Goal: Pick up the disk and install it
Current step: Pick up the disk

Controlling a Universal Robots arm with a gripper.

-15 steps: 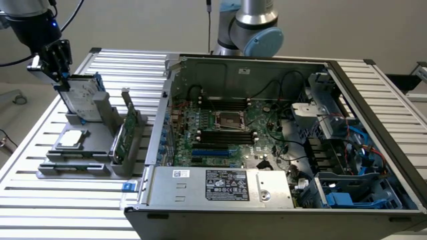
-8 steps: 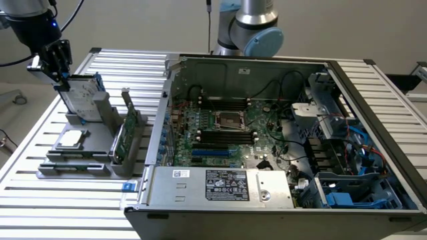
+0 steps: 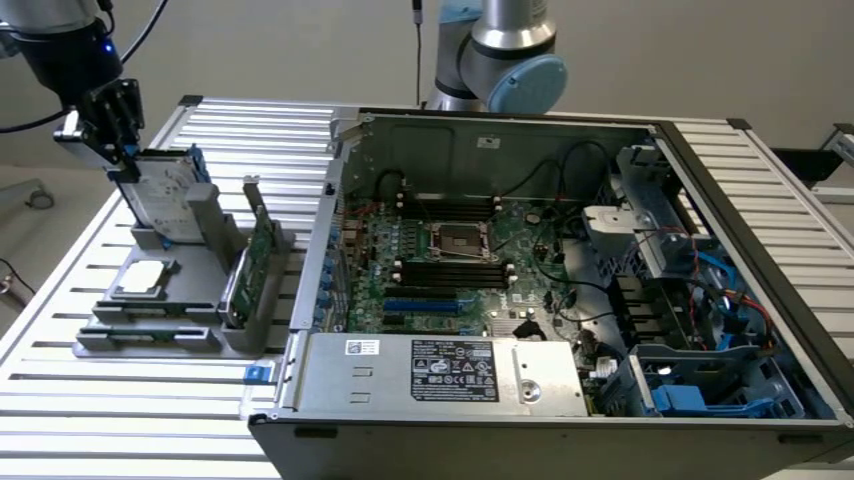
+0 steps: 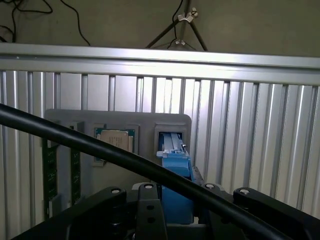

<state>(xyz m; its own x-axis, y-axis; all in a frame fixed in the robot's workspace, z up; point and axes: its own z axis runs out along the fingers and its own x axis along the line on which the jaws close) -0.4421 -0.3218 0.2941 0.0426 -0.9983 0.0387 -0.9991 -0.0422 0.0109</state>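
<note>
Black cable [image 4: 100, 147] cuts across up close; behind it the hand [image 3: 123, 158] sits at the top of the disk [image 3: 167, 195], standing on edge in the grey holder [image 3: 147, 335], can't tell if it's clamped. I'd lift straight along the slot so the blue frame doesn't bind. Ribbed aluminium worktop [image 3: 80, 410], plain pale wall [image 3: 267, 50].

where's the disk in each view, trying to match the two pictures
Exterior view: the silver-grey hard drive in its blue plastic frame stands in the grey holder at the exterior view's left.
Wrist view: the same drive shows edge-on in that holder's slot.
Shared landmark: the small square silver chip beside it.
</note>
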